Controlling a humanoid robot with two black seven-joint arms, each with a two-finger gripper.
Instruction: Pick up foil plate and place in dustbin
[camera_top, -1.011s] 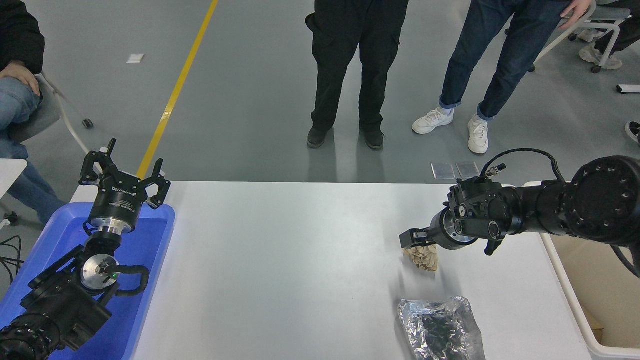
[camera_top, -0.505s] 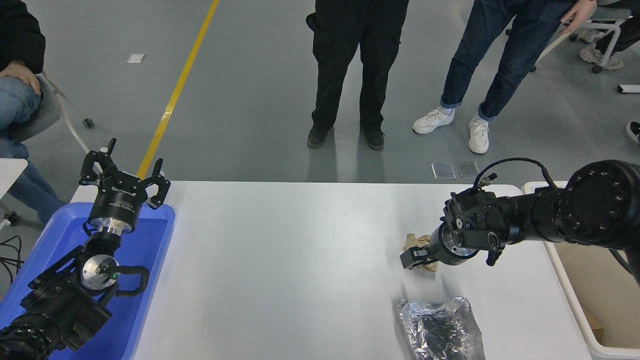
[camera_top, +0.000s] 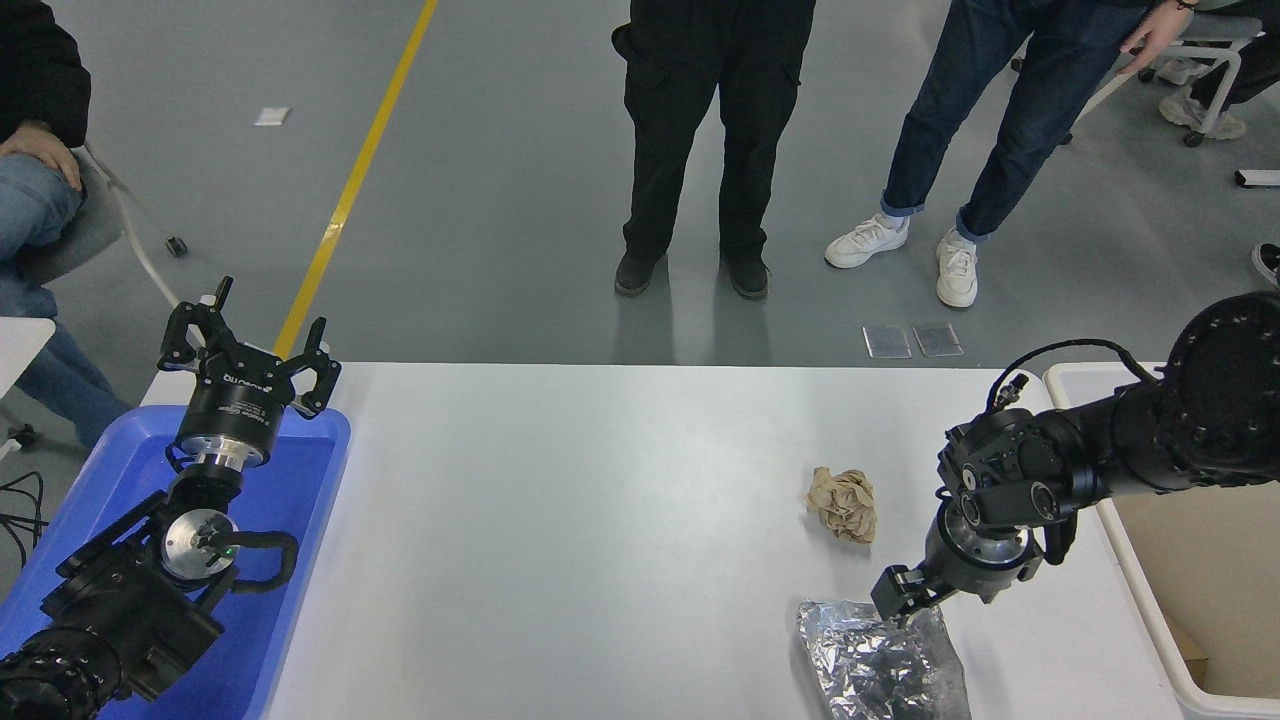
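While the right gripper (camera_top: 898, 598) hangs right over the far edge of the foil plate (camera_top: 880, 662), I'd call this the reach-in step of the pickup, nothing lifted yet. The crinkled silver plate lies flat on the white table (camera_top: 600, 520) at the near right, partly cut off by the bottom of the view, with the dustbin (camera_top: 1160, 640) just to its right past the table edge. The right arm comes in from the right side, elbow high, wrist bent down and angled toward the near left, so the fingertips point at the plate's rim. Honestly I can't tell from here if the fingers are spread or pinched, they're one dark lump against the foil, and I can't say if they touch it. The next move probably needs a pinch on that thin rim, then a lift and a swing right over the bin. The crumpled paper ball (camera_top: 843, 503) sits just beyond, apart from the gripper. The left gripper (camera_top: 248, 365) is parked over the blue tray (camera_top: 300, 500), fingers spread wide.
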